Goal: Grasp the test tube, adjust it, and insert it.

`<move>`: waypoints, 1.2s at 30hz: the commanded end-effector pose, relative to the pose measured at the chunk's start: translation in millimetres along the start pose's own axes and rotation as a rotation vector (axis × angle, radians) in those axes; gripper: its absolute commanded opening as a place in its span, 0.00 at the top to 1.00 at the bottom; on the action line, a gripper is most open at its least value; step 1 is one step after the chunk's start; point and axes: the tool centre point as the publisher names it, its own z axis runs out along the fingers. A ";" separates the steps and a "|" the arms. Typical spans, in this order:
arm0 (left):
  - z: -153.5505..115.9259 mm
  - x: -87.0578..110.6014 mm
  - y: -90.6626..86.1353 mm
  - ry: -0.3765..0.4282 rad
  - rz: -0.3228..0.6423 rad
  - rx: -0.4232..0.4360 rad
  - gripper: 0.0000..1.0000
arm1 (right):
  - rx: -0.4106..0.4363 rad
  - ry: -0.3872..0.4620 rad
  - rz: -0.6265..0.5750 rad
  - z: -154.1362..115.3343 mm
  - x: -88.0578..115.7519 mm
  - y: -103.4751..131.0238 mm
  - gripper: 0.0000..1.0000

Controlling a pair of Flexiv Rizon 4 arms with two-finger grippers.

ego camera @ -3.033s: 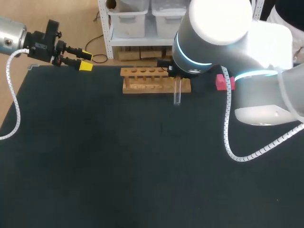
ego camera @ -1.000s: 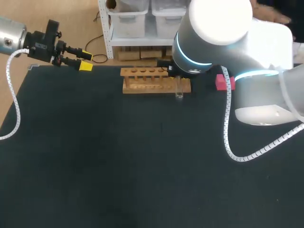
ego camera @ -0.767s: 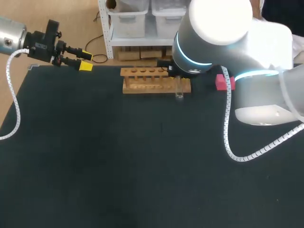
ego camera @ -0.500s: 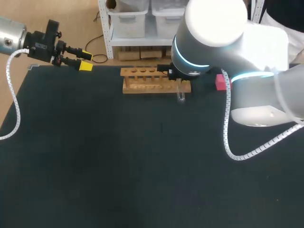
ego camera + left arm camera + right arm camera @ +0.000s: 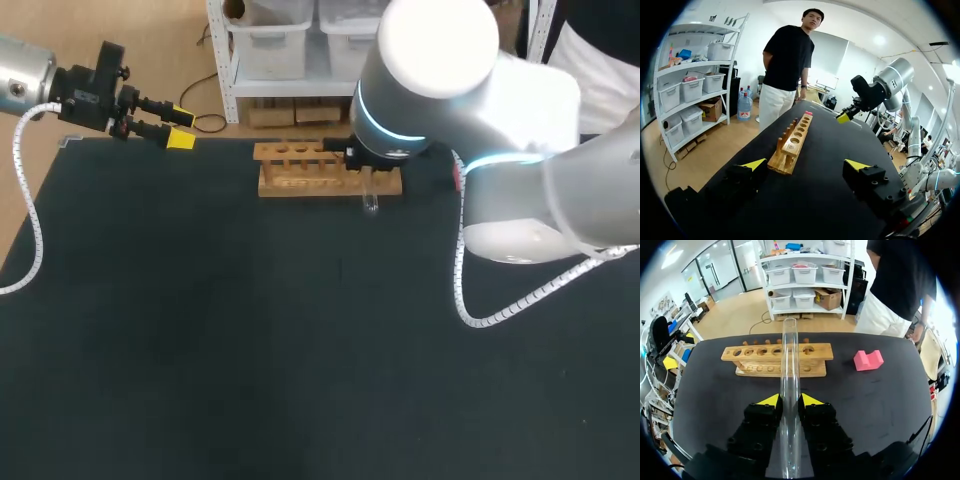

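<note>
A clear glass test tube (image 5: 789,375) stands between the yellow fingertips of my right gripper (image 5: 790,401), which is shut on it. Ahead of the tube lies the wooden rack (image 5: 777,359) with its row of holes. From above, the tube's lower end (image 5: 370,197) hangs in front of the rack's right part (image 5: 325,170), and my right arm (image 5: 430,90) hides the gripper itself. My left gripper (image 5: 180,130) hovers open at the table's far left corner, its fingers (image 5: 754,164) wide apart with nothing between them, pointing along the rack (image 5: 792,142).
A pink block (image 5: 868,360) lies right of the rack, mostly hidden under my right arm in the head view. The dark table (image 5: 250,340) stretches wide in front of the rack.
My right arm has swung a little to the left, carrying the tube leftward along the rack's front. The left arm has not moved.
</note>
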 end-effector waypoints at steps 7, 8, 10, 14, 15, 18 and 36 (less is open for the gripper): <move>0.0 0.4 1.0 0.000 0.001 0.002 0.00 | -0.008 0.011 -0.006 30.1 1.7 6.8 1.00; 0.0 0.4 1.0 0.000 0.001 0.002 0.00 | -0.007 0.011 -0.008 31.8 1.6 6.8 1.00; 0.0 0.4 1.0 0.000 0.001 0.002 0.00 | 0.000 0.010 -0.011 35.2 1.3 6.4 1.00; 0.0 0.4 1.0 0.000 0.001 0.002 0.00 | 0.006 0.005 -0.012 40.1 -1.2 6.1 1.00; 0.0 0.4 1.0 0.000 0.001 0.002 0.00 | 0.007 0.003 -0.012 41.3 -2.1 6.1 1.00; 0.0 0.4 1.0 0.000 0.001 0.002 0.00 | 0.008 -0.002 -0.013 44.9 -5.2 6.5 1.00; 0.0 0.4 1.0 0.000 0.001 0.002 0.00 | 0.000 0.004 -0.018 57.2 -12.9 0.6 1.00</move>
